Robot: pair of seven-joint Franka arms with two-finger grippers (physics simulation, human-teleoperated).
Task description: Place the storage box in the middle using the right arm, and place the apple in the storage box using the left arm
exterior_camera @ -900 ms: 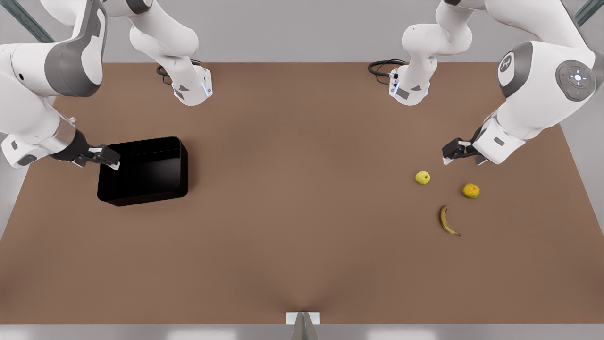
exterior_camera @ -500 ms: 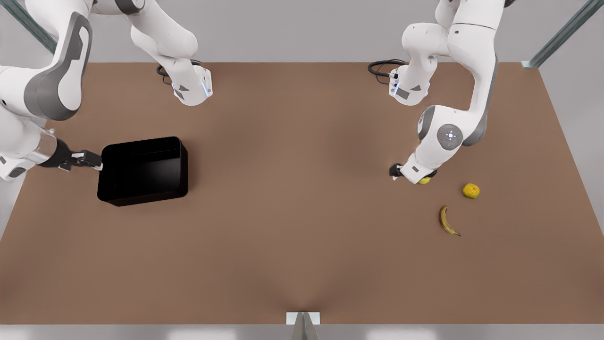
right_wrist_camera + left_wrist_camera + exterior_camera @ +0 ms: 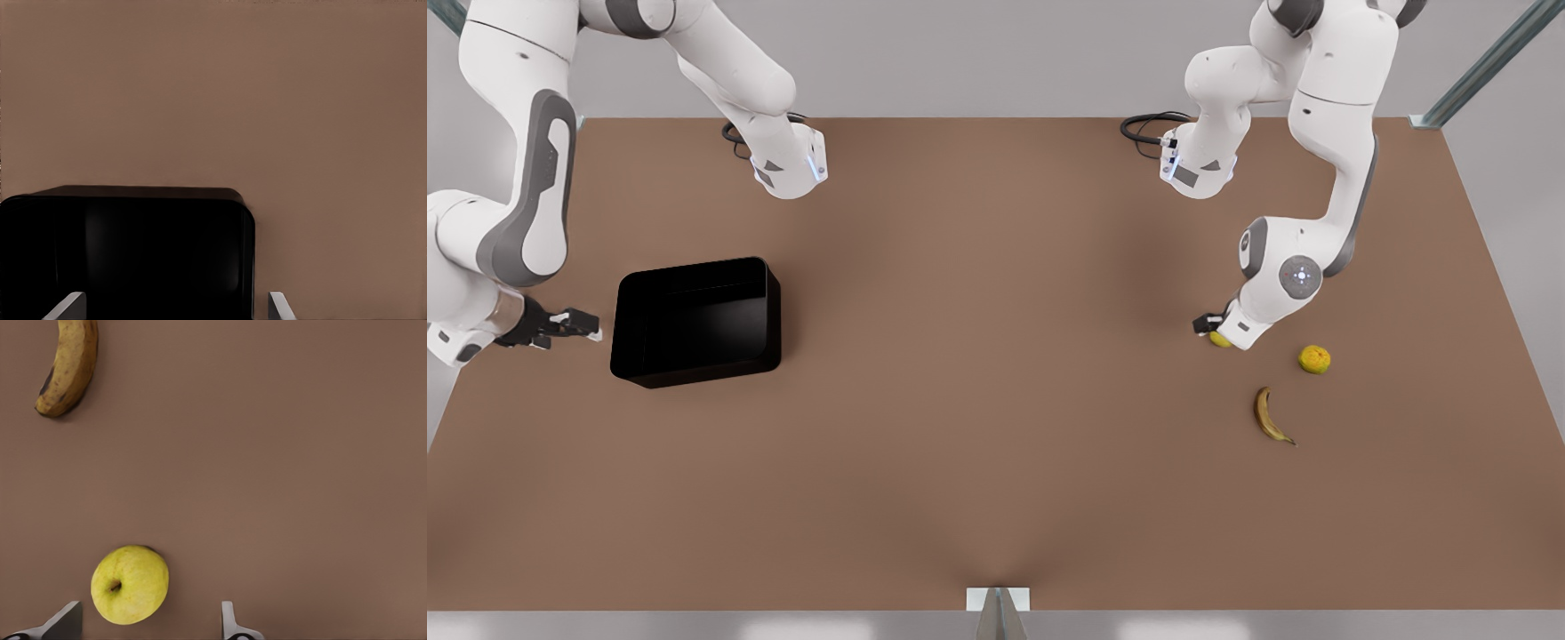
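- The storage box [image 3: 698, 320] sits on the bench [image 3: 996, 462] toward the front view's left, well away from the middle, so neither part of the task is done yet.
- The right claw [image 3: 574, 324] hangs low just beside the box's outer short wall, apart from it. In the right wrist view its fingers [image 3: 67, 305] stand wide, though spread less than the width of the box wall [image 3: 127, 257] ahead of them, and they hold nothing.
- The left claw [image 3: 1214, 327] is down over the apple [image 3: 1220, 339], which lies on the bench far from the box, toward the front view's right. In the left wrist view the fingertips [image 3: 63, 621] are spread wide; the apple [image 3: 130, 584] lies between them, closer to one finger, and is not gripped.
- An orange fruit [image 3: 1314, 358] lies near the apple, on its side away from the box. A banana [image 3: 1269, 415] lies a little farther off toward the camera. Neither touches the apple.
- The step in hand looks like a double approach: each claw lining up on its own target before any grip.
- Next, the right claw probably has to take the box wall, or push against it, and bring the box to the middle.
- The left claw likely needs to centre on the apple, drop a little and close, then wait until the box is in place.
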